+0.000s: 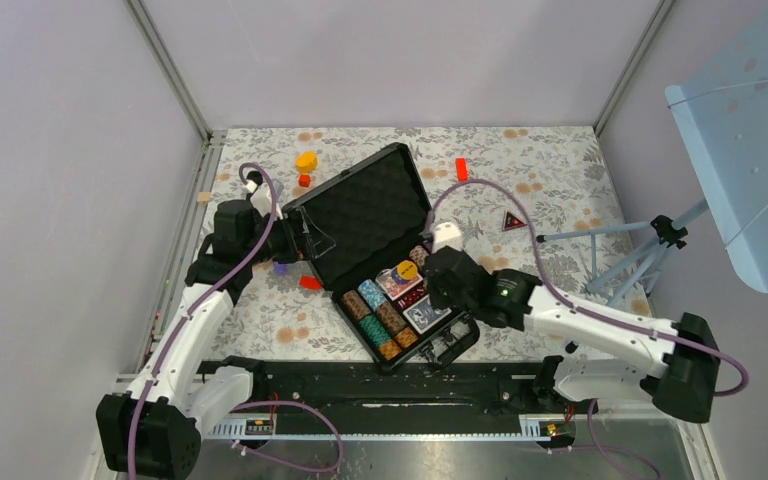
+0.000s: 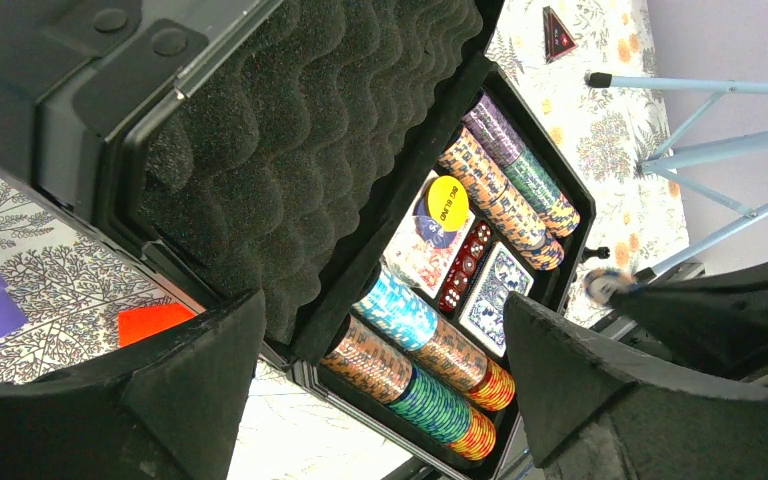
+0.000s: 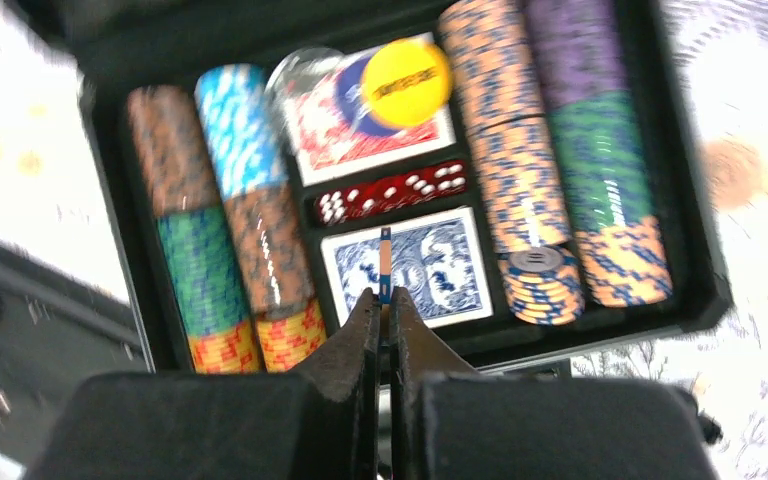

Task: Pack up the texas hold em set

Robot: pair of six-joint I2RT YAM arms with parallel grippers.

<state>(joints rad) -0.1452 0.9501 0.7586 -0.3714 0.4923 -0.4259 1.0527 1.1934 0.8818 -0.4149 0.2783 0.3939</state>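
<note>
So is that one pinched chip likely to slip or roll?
Probably stiff and light: the chip is a thin disc, pinched on edge by the right gripper. Gripped only at its rim, it might pivot. Dropped on edge, it could roll.

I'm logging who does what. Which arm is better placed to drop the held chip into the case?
Right. The right gripper is shut on the chip over the open case; the left gripper is open, back at the lid.
</note>
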